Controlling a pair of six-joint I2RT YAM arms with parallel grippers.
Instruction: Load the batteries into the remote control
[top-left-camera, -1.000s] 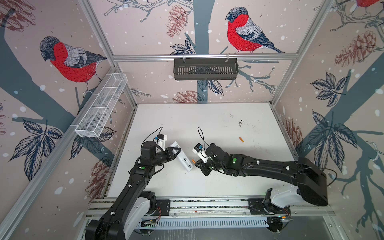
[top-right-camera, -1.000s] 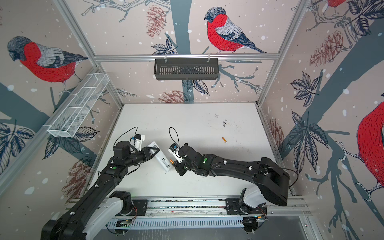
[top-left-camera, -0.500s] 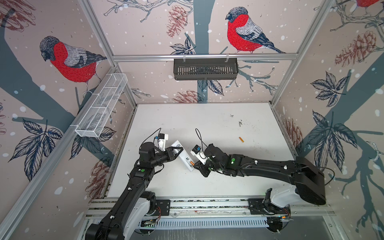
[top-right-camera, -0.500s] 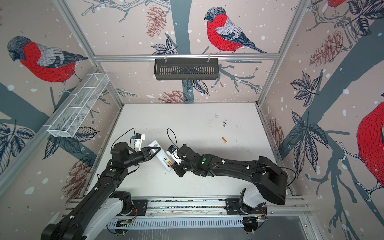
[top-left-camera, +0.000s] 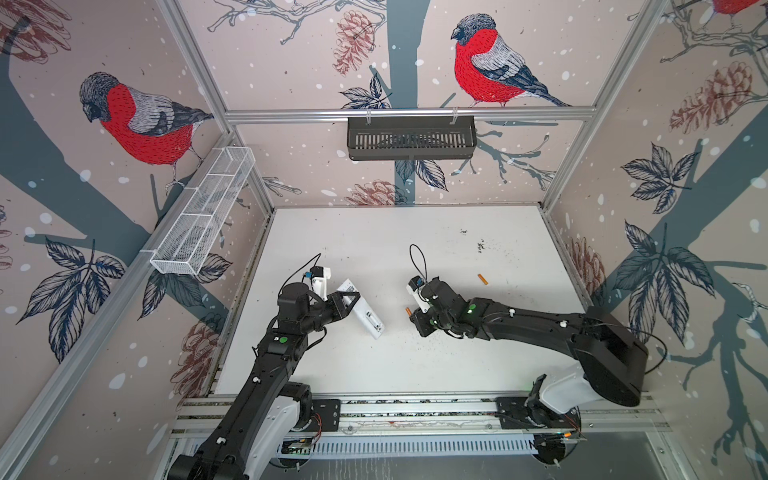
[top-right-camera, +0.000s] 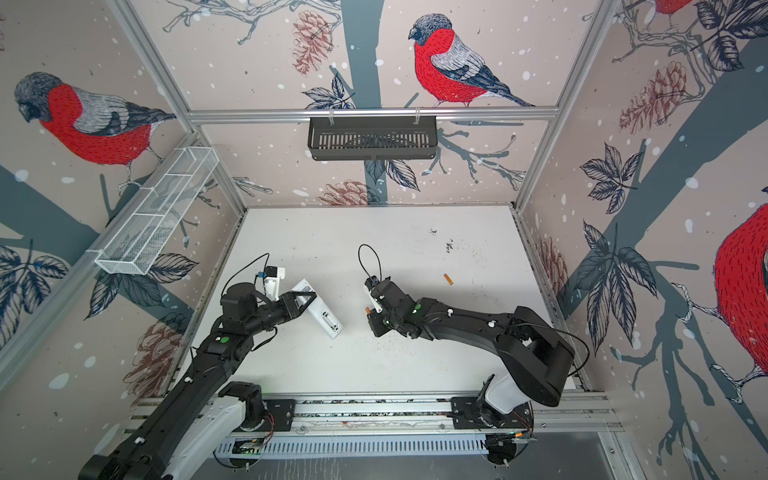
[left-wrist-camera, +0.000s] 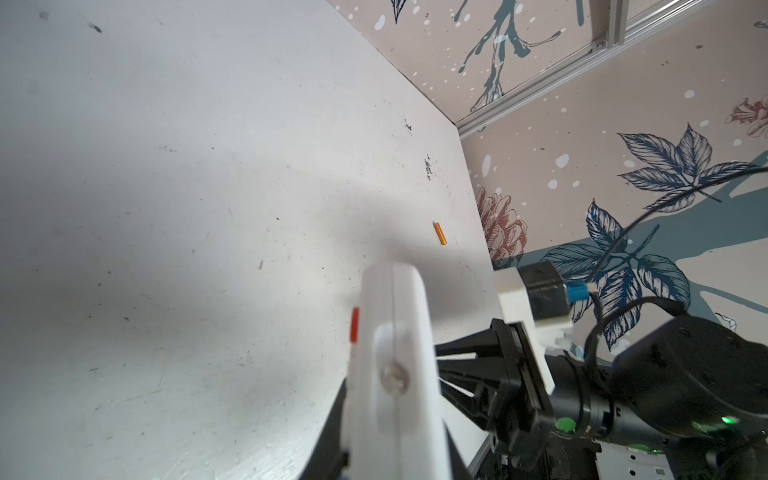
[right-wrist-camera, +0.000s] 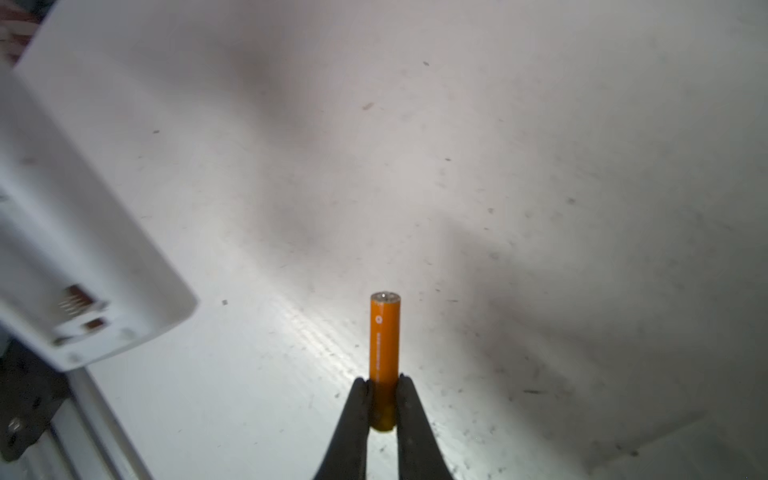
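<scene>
Right end effector (right-wrist-camera: 384, 384) pinches 1 battery (right-wrist-camera: 384, 336) by its tail, above the table (top-left-camera: 415, 249). Left end effector (top-left-camera: 347, 301) clamps remote control (top-left-camera: 365, 313), batt bay showing. 2nd battery (top-left-camera: 482, 279) lies well apart. Cells look light, stiff, slick: grip across barrel. Remote: rigid plastic, hold long edges.

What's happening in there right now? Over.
Left gripper clamps remote. Right gripper pinches one battery. Second battery loose on table. Nothing between them.

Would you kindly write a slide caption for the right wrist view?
Right gripper pinches an orange battery over the table, the white remote nearby.
</scene>
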